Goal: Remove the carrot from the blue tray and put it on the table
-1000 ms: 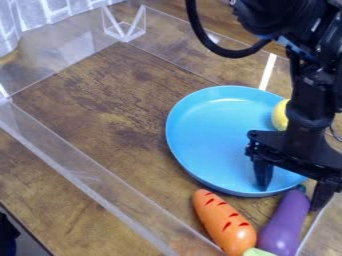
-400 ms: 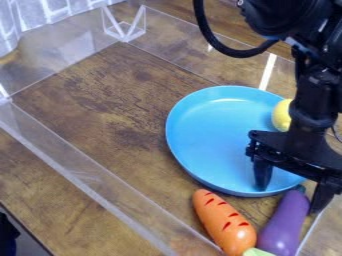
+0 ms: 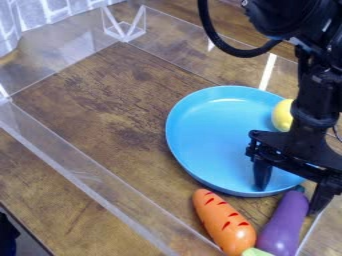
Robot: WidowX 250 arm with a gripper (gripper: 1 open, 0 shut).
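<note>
The carrot (image 3: 222, 220), orange with thin dark stripes, lies on the table (image 3: 107, 110) just in front of the blue tray's near rim, outside the tray. The blue tray (image 3: 214, 130) is a wide round plate at the right of the table, and its middle is bare. My gripper (image 3: 290, 192) points down over the tray's near right rim, open, with nothing held between its black fingers (image 3: 261, 172). It stands up and to the right of the carrot, apart from it.
A purple eggplant (image 3: 283, 228) lies on the table right of the carrot, under my gripper. A yellow lemon (image 3: 281, 113) sits at the tray's right edge, partly behind the arm. Low clear acrylic walls (image 3: 60, 160) border the table.
The gripper stays open in the same place. Only the upper part of the arm has shifted slightly to the right.
</note>
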